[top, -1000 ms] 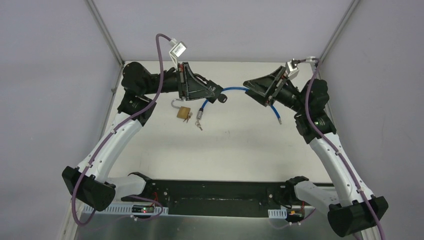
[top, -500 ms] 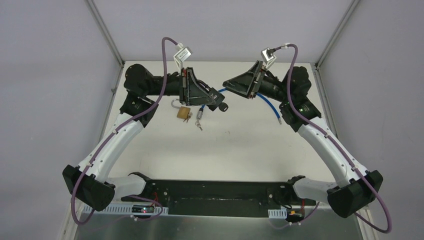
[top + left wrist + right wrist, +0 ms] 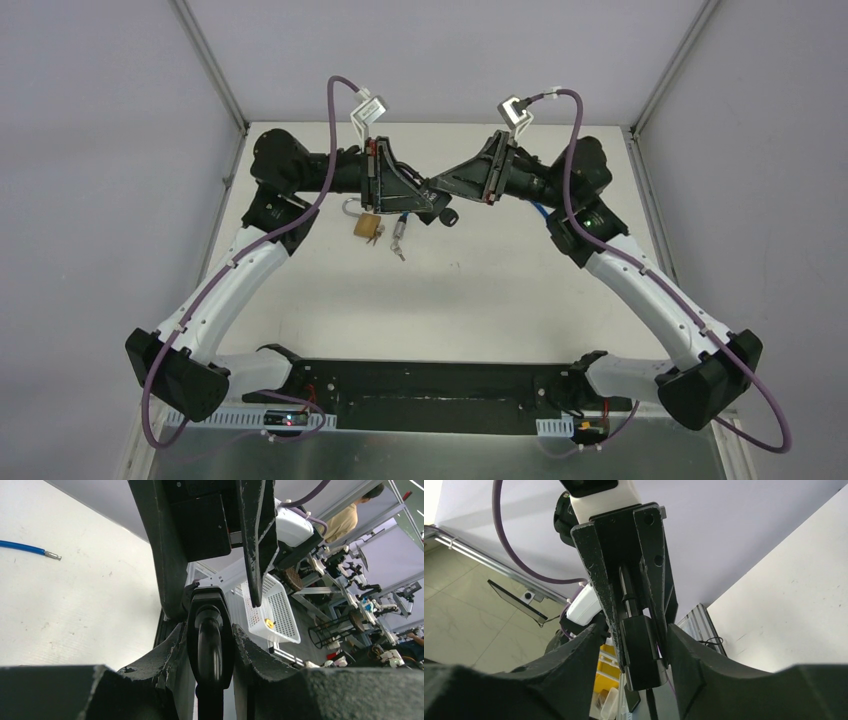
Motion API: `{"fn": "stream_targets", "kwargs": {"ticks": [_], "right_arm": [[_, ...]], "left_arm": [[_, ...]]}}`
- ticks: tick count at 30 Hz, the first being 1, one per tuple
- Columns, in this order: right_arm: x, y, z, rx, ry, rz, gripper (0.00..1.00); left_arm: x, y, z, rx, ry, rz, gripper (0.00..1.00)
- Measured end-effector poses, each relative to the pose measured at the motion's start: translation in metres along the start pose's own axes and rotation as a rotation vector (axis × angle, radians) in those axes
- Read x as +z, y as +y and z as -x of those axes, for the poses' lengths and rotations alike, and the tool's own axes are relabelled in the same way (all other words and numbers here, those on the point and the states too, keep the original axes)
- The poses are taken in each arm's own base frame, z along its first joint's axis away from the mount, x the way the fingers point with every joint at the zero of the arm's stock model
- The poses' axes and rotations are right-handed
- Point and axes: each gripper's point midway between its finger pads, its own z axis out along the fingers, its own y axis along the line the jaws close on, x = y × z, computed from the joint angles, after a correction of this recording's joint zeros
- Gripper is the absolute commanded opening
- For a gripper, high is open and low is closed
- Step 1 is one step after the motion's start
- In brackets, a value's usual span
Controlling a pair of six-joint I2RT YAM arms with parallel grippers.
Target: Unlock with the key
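The left arm [image 3: 238, 272] and right arm [image 3: 640, 285] both stretch to the far middle, forearms roughly level, tips meeting. The left gripper [image 3: 428, 197] is clamped on a black lock head [image 3: 210, 635]. The right gripper [image 3: 441, 187] holds its fingers [image 3: 586, 647] apart, one on either side of that piece.

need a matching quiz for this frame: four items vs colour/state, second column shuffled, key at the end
Items
1. padlock
2. black lock head
3. cable end
4. right pincer

Colour or state
A. its fingers stand either side of the lock head, nose to nose with the other arm
B. blue with a bare metal tip, lying on the table
C. clamped between the fingers of the left pincer
D. brass-coloured, lying on the table

Pairs: 1-D, 2-C, 3-B, 4-A
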Motion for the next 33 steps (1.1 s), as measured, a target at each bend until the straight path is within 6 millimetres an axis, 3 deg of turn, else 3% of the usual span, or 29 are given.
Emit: {"fn": "stream_targets", "kwargs": {"ticks": [10, 16, 21, 23, 27, 33], "right_arm": [[0.005, 0.004, -0.011, -0.002, 0.066, 0.028, 0.41], [0.006, 0.003, -0.015, -0.011, 0.090, 0.034, 0.16], [0.005, 0.003, -0.015, -0.038, 0.092, 0.026, 0.00], [0.003, 0.000, -0.016, -0.050, 0.089, 0.010, 0.00], [-0.001, -0.004, -0.014, -0.080, 0.063, -0.039, 0.00], [-0.011, -0.015, -0.006, -0.117, -0.033, -0.163, 0.00]], "left_arm": [[0.001, 0.001, -0.001, -0.006, 0.007, -0.008, 0.00], [0.001, 0.002, -0.002, -0.032, 0.014, -0.011, 0.00], [0.002, 0.005, -0.002, -0.056, 0.016, -0.010, 0.11], [0.002, 0.007, -0.003, -0.064, 0.019, -0.009, 0.22], [0.005, 0.012, -0.004, -0.101, 0.017, 0.000, 0.32], [0.011, 0.025, -0.001, -0.198, -0.058, 0.049, 0.39]]}}
